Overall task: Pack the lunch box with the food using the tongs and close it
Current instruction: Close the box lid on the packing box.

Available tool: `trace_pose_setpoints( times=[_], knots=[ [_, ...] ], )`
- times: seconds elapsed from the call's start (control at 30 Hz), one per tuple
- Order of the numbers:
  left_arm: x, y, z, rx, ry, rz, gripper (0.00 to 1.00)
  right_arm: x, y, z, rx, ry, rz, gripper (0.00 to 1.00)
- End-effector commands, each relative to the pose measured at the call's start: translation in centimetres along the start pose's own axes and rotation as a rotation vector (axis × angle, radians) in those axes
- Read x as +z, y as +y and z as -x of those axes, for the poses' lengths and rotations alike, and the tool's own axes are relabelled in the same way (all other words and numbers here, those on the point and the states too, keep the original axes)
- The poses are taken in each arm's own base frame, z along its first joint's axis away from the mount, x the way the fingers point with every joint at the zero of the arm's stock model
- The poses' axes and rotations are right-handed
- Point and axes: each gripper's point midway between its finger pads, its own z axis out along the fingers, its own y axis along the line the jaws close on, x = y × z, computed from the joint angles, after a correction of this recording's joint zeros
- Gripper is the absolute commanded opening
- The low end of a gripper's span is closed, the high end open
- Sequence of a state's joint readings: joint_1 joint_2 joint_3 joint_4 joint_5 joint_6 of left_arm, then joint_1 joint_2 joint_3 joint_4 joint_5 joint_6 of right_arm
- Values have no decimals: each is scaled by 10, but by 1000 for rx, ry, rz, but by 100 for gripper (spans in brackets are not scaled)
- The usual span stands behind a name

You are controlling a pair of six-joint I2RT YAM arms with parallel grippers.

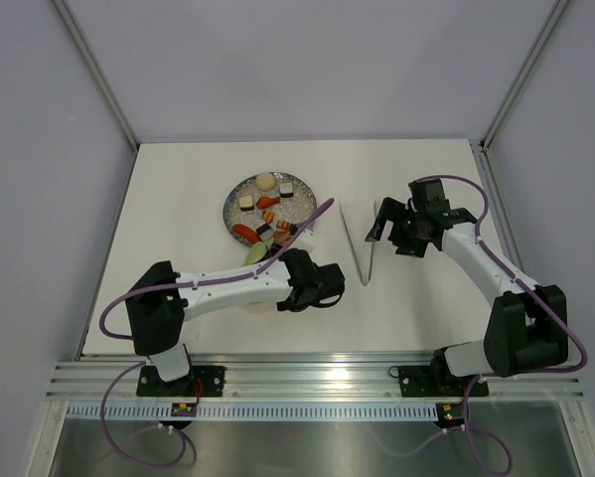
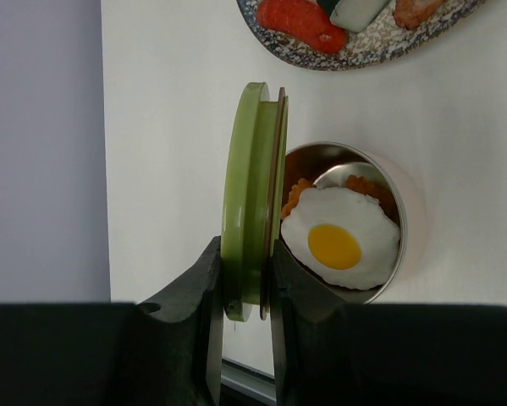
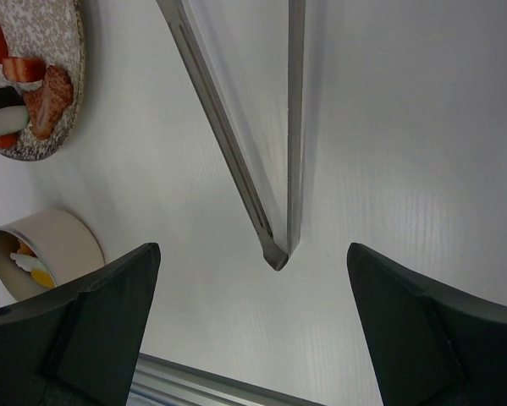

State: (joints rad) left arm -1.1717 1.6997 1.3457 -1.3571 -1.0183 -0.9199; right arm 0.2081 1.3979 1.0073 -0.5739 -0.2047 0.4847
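The round light-green lid [image 2: 249, 169] is pinched on edge by the left gripper [image 2: 246, 275] beside the round steel lunch box [image 2: 410, 228] near the table's [image 1: 178, 199] near edge; lowered tilted, it may be jammed on the white-and-yellow fried egg [image 2: 342, 237]. The right gripper [image 1: 379, 224] is spread wide over the silver tongs [image 3: 228, 144].

Left arm [image 1: 227, 280] stretched low, elbow out; left gripper [image 2: 246, 249] clamped on lid [image 2: 251, 169], edge-on. Right arm [image 1: 481, 260] folded; right gripper [image 3: 253, 254] jaws spread wide, facing down.
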Motion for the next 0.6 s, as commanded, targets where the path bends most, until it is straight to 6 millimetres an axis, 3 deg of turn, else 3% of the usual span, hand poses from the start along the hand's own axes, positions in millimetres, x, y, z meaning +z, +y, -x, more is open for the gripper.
trace_pose_setpoints(
  times=[0.0, 0.57],
  knots=[
    [-4, 31, -11, 114, -12, 114, 0, -4, 6, 0, -11, -4, 38, 100],
    [4, 43, -30, 196, -8, 154, 0, 5, 5, -3, -6, 16, 46, 100]
  ],
)
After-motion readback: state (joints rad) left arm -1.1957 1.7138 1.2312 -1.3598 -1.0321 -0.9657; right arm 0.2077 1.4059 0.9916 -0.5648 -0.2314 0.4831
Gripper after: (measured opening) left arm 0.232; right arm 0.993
